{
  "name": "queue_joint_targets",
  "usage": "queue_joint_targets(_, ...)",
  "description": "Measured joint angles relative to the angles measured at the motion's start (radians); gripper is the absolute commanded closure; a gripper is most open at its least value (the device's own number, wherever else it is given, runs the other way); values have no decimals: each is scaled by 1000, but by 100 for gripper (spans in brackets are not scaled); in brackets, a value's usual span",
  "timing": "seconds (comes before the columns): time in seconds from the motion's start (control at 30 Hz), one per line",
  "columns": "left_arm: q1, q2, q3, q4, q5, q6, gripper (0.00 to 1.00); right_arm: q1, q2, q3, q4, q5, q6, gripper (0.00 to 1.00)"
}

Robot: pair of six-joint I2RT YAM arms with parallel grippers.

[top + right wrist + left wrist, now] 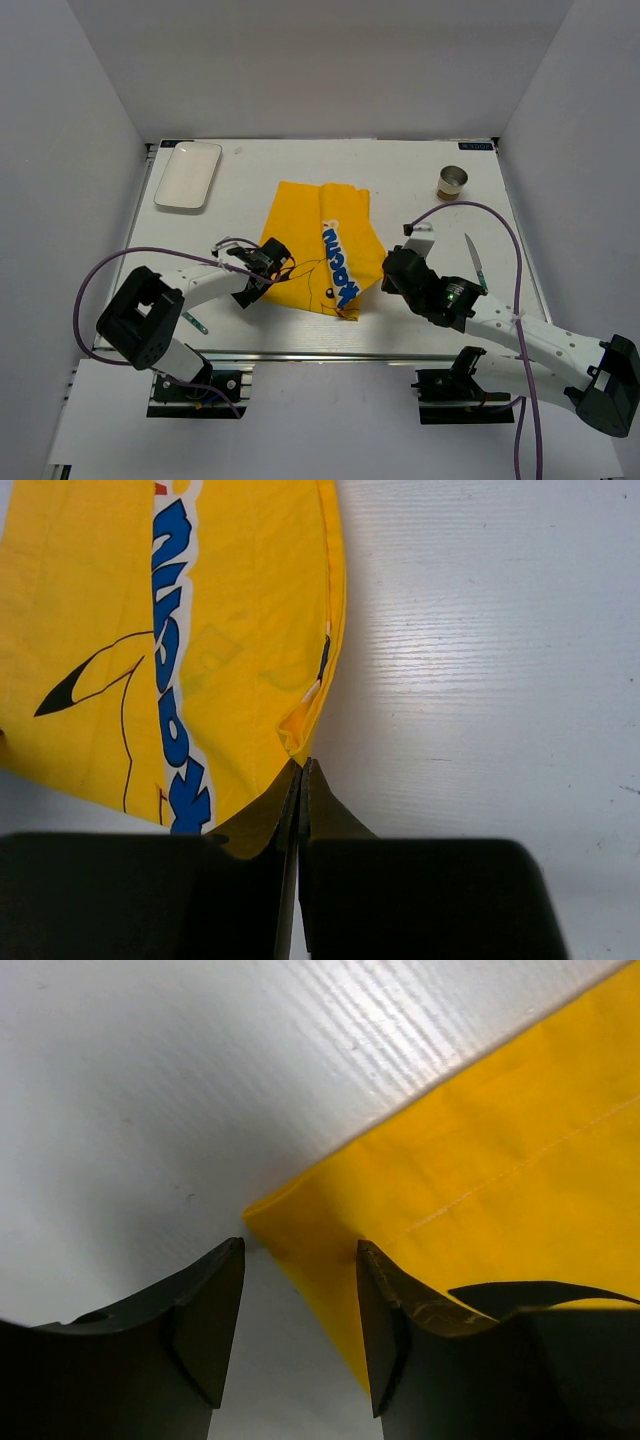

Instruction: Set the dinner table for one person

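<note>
Closing the half-open left gripper (300, 1260) short of the yellow printed cloth mat (480, 1190) would let the right gripper (302, 768), pinched on its edge, drag it askew over the large white dinner table (250, 170) beneath.

The yellow cloth (240, 630) runs off the top and left edges of the right wrist view. Whether the pressed-together right jaws pinch its hem is unclear. From above, the left arm (205, 285) hides the cloth's left corner.
</note>
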Motion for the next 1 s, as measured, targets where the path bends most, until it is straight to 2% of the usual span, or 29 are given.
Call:
queue_joint_targets(0.23, -1, -56, 0, -52, 2, -10, 35, 0, 19, 0, 16, -10, 0, 100)
queue_joint_targets(0.37, -1, -74, 0, -47, 2, -10, 35, -1, 25, 0, 16, -19, -1, 100)
queue_joint_targets(0.53, -1, -20, 0, -28, 7, -10, 37, -2, 25, 0, 18, -22, -1, 100)
queue_joint_targets(0.57, -1, -5, 0, -23, 10, -10, 43, -2, 24, 0, 18, -21, -1, 100)
queue_joint_targets(0.63, -1, 16, 5, -19, 3, -8, 48, -2, 21, 0, 18, -21, -1, 100)
queue_joint_targets(0.7, -2, 20, 6, -10, 0, -6, 60, -2, 12, 0, 18, -21, -1, 100)
queue_joint_targets(0.77, -2, 26, 6, 6, -3, -5, 80, -2, -2, 0, 18, -23, -1, 100)
queue_joint_targets(0.8, -2, 31, 7, 18, -9, -5, 100, -3, -11, 0, 18, -26, -2, 100)
queue_joint_targets(1.0, -1, 61, 42, 20, -29, 8, 100, -9, -95, 0, 32, -48, -14, 100)
